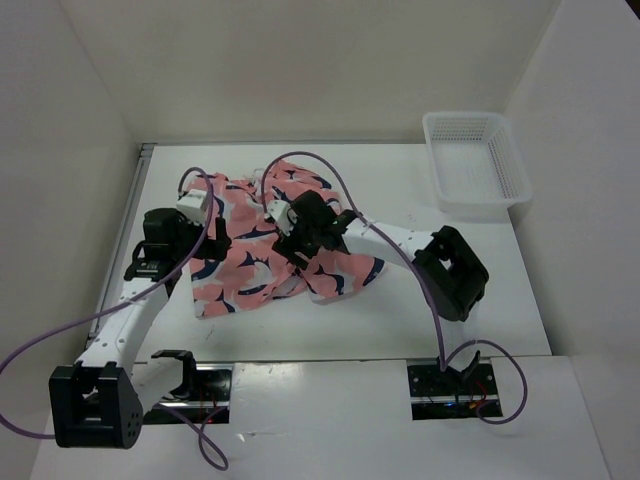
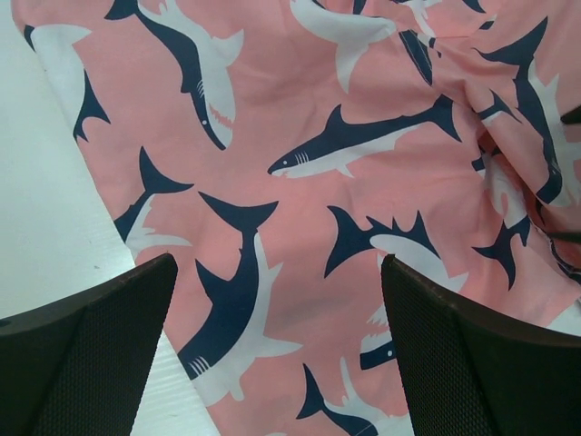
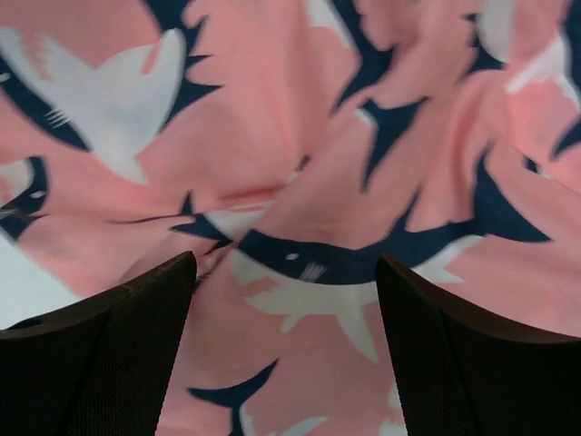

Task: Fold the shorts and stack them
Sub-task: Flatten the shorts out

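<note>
So the shorts (image 1: 250, 265) are lying in a crumpled heap on the table (image 1: 420, 320), a bit left of centre, not folded at all. One rumpled corner sticks out toward 4 o'clock and the flatter part runs down toward 7 o'clock. The print is sharks in navy and white on pink, super clear in the left wrist view (image 2: 300, 136). The left gripper (image 1: 212, 232) sits at the heap's 9 o'clock edge, jaws spread wide with nothing in them. From its own camera (image 2: 277, 272) both fingers (image 2: 91, 354) hang above smooth cloth, with a strip of bare table showing at 9 o'clock. The right gripper (image 1: 300, 238) is over the middle of the heap, slightly toward 3 o'clock. Its jaws are also well apart and not pinching anything. In its wrist view (image 3: 286, 268) the fingers (image 3: 100, 354) straddle wrinkled cloth, with creases running in toward a spot just above the gap between them. I can't tell if the tips actually touch the cloth. A white mesh basket (image 1: 478, 207) sits up at 2 o'clock on the table, well apart from the shorts.
</note>
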Controlling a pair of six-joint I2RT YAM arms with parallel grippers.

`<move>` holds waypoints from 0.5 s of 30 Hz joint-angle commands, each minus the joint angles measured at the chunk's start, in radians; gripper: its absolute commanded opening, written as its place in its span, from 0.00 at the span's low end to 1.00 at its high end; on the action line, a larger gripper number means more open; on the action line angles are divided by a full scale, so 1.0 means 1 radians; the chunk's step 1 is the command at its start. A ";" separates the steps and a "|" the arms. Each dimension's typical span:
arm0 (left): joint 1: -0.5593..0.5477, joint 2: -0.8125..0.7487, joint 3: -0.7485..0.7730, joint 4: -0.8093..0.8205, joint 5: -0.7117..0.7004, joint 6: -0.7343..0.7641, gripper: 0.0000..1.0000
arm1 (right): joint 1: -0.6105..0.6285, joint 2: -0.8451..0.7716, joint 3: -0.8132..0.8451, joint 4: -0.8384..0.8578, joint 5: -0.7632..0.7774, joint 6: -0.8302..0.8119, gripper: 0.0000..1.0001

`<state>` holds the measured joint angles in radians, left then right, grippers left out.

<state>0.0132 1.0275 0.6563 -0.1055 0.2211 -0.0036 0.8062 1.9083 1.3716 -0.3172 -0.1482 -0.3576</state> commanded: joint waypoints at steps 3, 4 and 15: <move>0.005 -0.052 0.039 -0.003 0.015 0.004 1.00 | -0.027 -0.045 -0.133 0.116 0.144 0.006 0.89; 0.005 -0.064 0.039 -0.003 0.015 0.004 1.00 | -0.027 -0.054 -0.191 0.116 0.144 -0.003 0.89; 0.016 -0.115 0.029 0.020 0.012 0.004 1.00 | 0.059 -0.054 -0.198 0.007 -0.043 -0.070 0.00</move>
<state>0.0154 0.9363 0.6567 -0.1242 0.2317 -0.0036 0.8021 1.8549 1.1206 -0.2462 -0.0872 -0.4160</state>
